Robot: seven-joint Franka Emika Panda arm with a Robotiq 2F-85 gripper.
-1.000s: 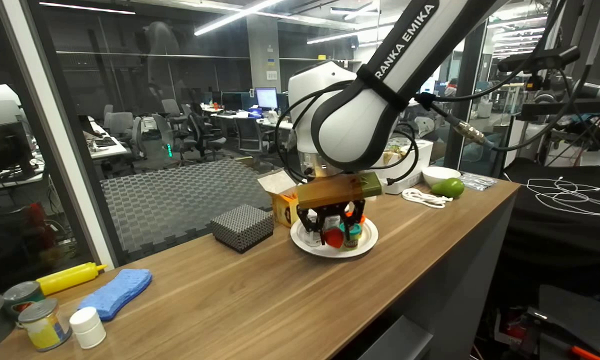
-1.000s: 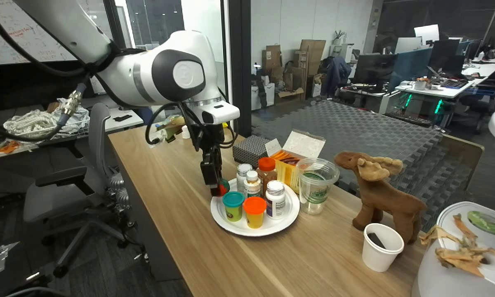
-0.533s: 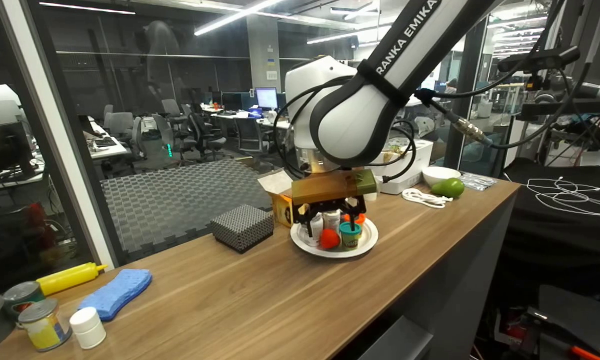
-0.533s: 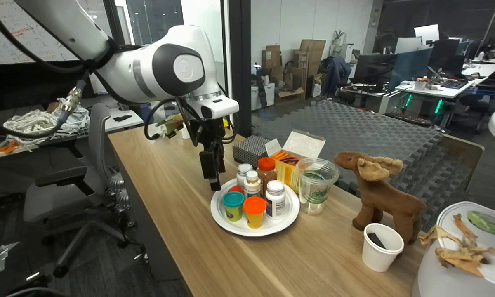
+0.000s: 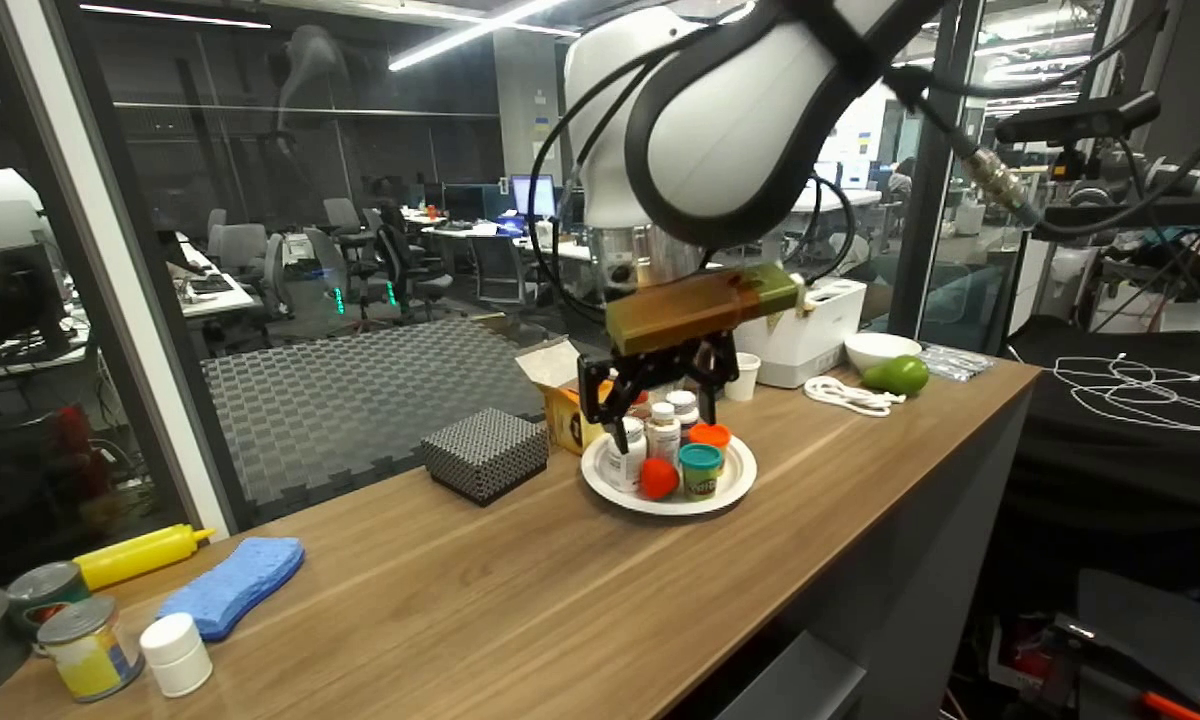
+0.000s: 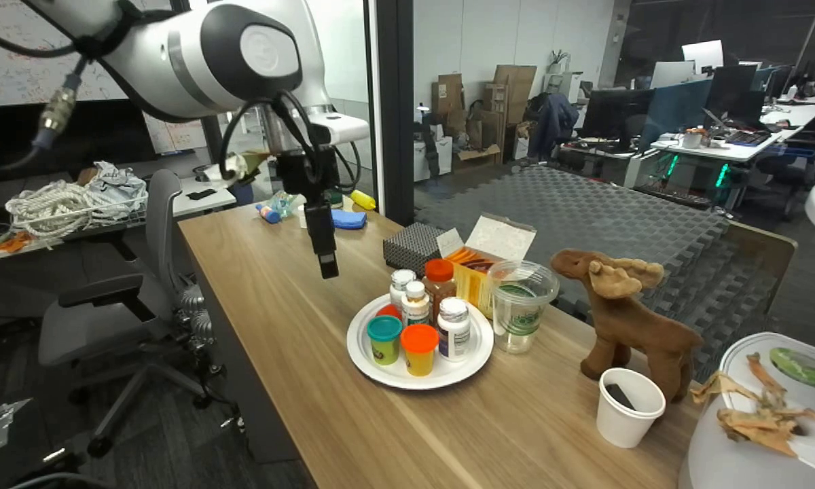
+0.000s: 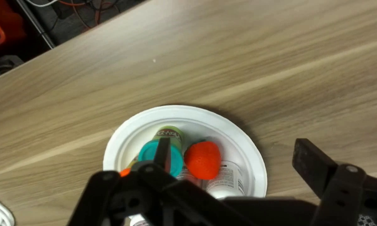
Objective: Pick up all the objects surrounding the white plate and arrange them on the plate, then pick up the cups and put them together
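Progress stood, by my judgement, at the changeover between the task's two stages.

Stage 1: judged complete. The white plate (image 6: 451,372) lay on the table (image 6: 516,414) and carried the teal-lidded tub (image 6: 384,345), the orange-lidded tub (image 6: 419,354), three white-capped bottles (image 6: 454,334) and the red berry-shaped piece (image 7: 203,160). In an exterior view the brown jar (image 6: 440,284), fitted with an orange-red cap, showed behind the bottles; its base was hidden, so its seat on the plate was inferred, not observed. The orange carton (image 6: 474,288) stood just behind this load; I excluded it from the set.

Tool state: my claw (image 5: 664,427) was spread wide, its jaws far apart and nothing held. It hung raised near the plate, with no visible contact against any item.

Stage 2: outstanding. The clear cup (image 6: 518,322) stood upright just beside the plate. The white paper cup (image 6: 623,421) stood upright, well apart from it, in front of the toy moose (image 6: 645,333), with a dark item (image 6: 619,395) inside.

Remaining work, as I judged it: grip one cup, carry it to the other, set them together. Nesting or side-by-side placement was not specified. Caution: the clear cup looked thin-walled and likely to flex under firm grip.
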